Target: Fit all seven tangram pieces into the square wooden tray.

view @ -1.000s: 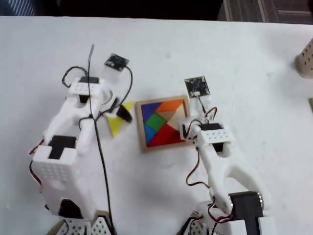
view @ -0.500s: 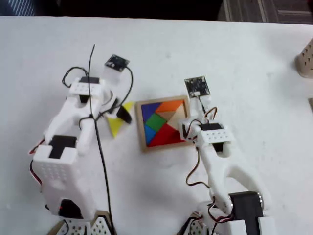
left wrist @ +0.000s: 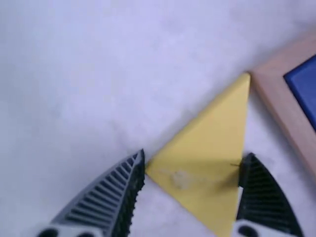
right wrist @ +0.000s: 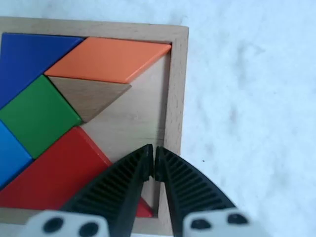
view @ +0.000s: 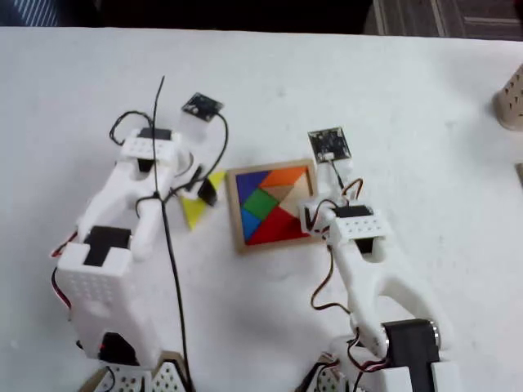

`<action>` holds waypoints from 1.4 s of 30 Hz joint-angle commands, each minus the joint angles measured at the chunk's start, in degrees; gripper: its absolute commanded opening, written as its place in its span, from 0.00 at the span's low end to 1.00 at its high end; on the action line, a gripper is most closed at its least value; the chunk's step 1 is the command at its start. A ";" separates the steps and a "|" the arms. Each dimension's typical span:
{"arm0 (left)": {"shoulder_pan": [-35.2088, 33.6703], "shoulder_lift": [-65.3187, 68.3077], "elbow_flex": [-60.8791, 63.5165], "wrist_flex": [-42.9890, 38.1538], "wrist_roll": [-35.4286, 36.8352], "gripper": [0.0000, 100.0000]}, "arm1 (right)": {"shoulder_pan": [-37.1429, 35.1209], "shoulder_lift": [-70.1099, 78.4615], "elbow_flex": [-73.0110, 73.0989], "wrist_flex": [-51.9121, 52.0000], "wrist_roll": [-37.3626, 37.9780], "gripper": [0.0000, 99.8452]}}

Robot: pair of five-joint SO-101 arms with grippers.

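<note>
The square wooden tray (view: 232, 209) lies between the arms and holds blue, orange, green, red and tan pieces. A yellow triangle (view: 193, 211) lies flat on the table just left of the tray. My left gripper (view: 204, 189) is low over it and open. In the left wrist view its fingers (left wrist: 129, 181) stand on either side of the yellow triangle (left wrist: 207, 168), close to its edges. My right gripper (right wrist: 154, 159) is shut on nothing over the tray's right rim (right wrist: 177, 89), beside a bare triangular gap (right wrist: 136, 123) between the orange piece (right wrist: 108, 59) and the red piece (right wrist: 59, 177).
Two small circuit boards (view: 202, 104) (view: 329, 144) on cables are mounted on the arms' wrists. A black cable (view: 167, 245) runs along the left arm. A pale wooden object (view: 511, 100) stands at the right edge. The table's far edge is at the top.
The left arm has shifted slightly right, its gripper still over the yellow triangle. The triangle, the tray and the right arm have stayed put.
</note>
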State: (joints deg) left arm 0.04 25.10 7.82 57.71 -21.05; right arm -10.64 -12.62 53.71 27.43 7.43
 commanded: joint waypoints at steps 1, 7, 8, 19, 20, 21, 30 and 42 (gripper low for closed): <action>1.27 -0.40 -1.85 1.41 -2.20 0.29 | 0.04 -0.13 -0.70 -1.10 1.05 0.02; 1.27 -0.40 -1.76 1.23 -2.11 0.24 | 0.04 -0.13 -0.70 -1.10 1.05 0.02; 1.27 -0.40 -1.85 1.14 -2.11 0.20 | 0.04 -0.13 -0.70 -1.10 1.05 0.02; 2.07 -0.22 -2.02 1.41 -2.55 0.17 | 0.04 -0.04 -1.05 -1.10 1.05 0.02; 2.07 -0.22 -2.02 1.41 -2.55 0.17 | 0.04 -0.04 -1.05 -1.10 1.05 0.02; 2.07 -0.22 -2.02 1.41 -2.55 0.18 | 0.04 -0.04 -1.05 -1.10 1.05 0.02; 1.80 -0.48 -2.29 1.49 -2.37 0.18 | 0.04 -0.04 -1.23 -1.10 1.05 0.02; 4.26 -6.64 -6.15 18.55 -2.02 0.18 | 0.04 -0.04 -1.32 -1.10 1.05 0.02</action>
State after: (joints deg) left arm 1.19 22.11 3.08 70.02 -22.99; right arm -10.64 -12.53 53.71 27.43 7.43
